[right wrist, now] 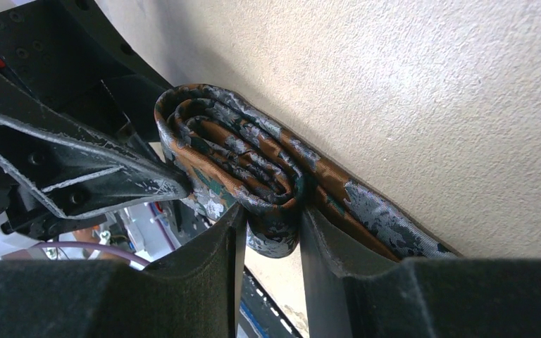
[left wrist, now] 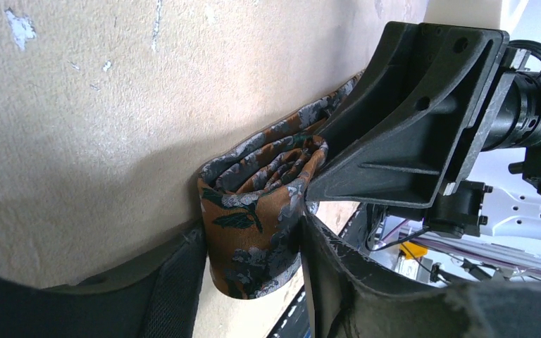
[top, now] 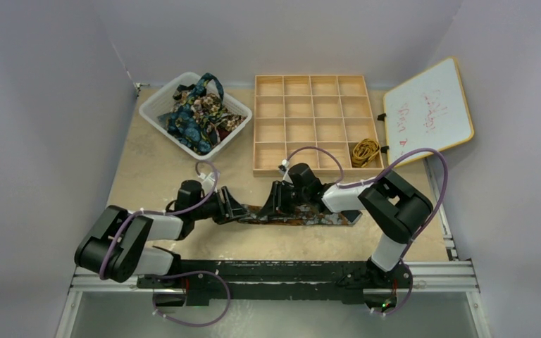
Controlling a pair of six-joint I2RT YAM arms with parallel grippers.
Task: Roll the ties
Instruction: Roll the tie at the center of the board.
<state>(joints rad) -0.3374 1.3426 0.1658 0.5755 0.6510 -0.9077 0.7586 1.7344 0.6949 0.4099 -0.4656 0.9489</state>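
Observation:
A dark brown tie with orange-grey blotches [top: 317, 218] lies flat across the table's front middle, its left end wound into a roll. My left gripper [top: 238, 210] and right gripper [top: 275, 204] meet at that roll from opposite sides. In the left wrist view the roll [left wrist: 253, 204] sits squeezed in my left gripper [left wrist: 250, 236], with the right gripper's black finger [left wrist: 408, 127] pressed against it. In the right wrist view my right gripper [right wrist: 271, 218] pinches the roll's coil [right wrist: 232, 148]. The unrolled tail [right wrist: 387, 211] runs off to the right.
A white basket [top: 156, 116] at the back left holds several tangled blue-teal and brown floral ties [top: 199, 113]. A wooden compartment tray [top: 310, 123] stands at the back centre with a rolled gold-yellow tie [top: 365, 150] in its front right cell. A whiteboard [top: 430, 113] leans at the right.

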